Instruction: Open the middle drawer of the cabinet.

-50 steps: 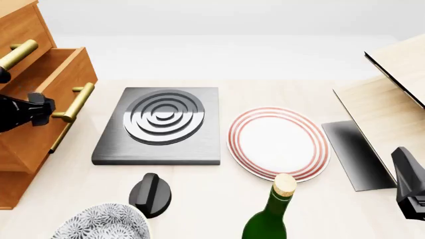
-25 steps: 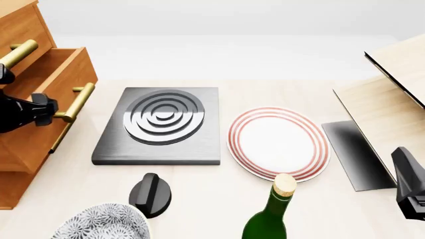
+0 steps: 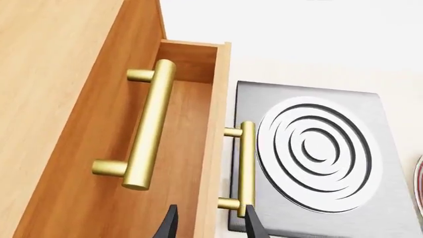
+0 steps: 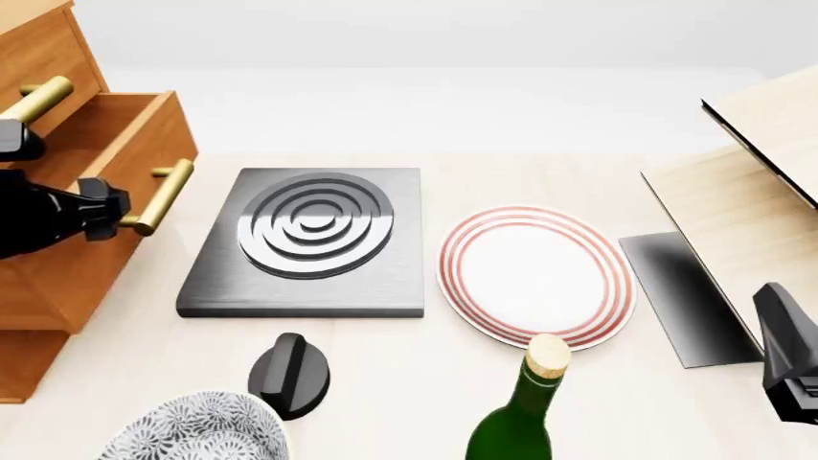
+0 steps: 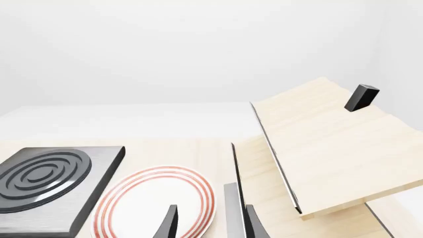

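The orange-brown cabinet stands at the table's left edge. Its middle drawer is pulled partway out, so the inside shows in the left wrist view. The drawer's brass handle sticks out toward the hob. My left gripper sits at the near end of that handle. One finger is on the handle's outer side and the other is over the drawer's inside, spread as wide as the idle right one. The top drawer's handle lies above. My right gripper hangs open and empty at the near right.
A grey hob plate with rings lies just right of the drawer. Beyond it is a red-rimmed plate. A black knob, a patterned bowl and a green bottle stand along the near edge. Pale wood boards fill the right.
The middle drawer has slid farther out toward the hob. My left gripper moved the same way with its handle. The right arm stayed still.
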You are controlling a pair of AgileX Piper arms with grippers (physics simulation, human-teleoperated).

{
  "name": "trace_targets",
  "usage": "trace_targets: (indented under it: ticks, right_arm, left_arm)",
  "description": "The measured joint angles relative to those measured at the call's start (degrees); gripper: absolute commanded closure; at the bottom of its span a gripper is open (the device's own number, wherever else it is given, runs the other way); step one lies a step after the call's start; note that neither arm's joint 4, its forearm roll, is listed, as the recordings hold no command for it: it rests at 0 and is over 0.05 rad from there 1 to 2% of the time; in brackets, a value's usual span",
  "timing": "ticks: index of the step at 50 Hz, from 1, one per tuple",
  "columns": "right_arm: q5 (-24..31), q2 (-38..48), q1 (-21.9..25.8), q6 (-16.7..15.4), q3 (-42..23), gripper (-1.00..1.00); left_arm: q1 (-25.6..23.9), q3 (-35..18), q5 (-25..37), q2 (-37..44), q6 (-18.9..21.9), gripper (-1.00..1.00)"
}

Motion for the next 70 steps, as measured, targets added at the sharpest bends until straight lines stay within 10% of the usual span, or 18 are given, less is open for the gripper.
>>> trace_targets:
  ticks: [70]
  right_arm:
    - [0.0, 0.0, 0.0, 0.0, 0.0, -1.00]
  left_arm:
    - [-8.4, -0.5, 0.8, 0.3, -3.2, -1.00]
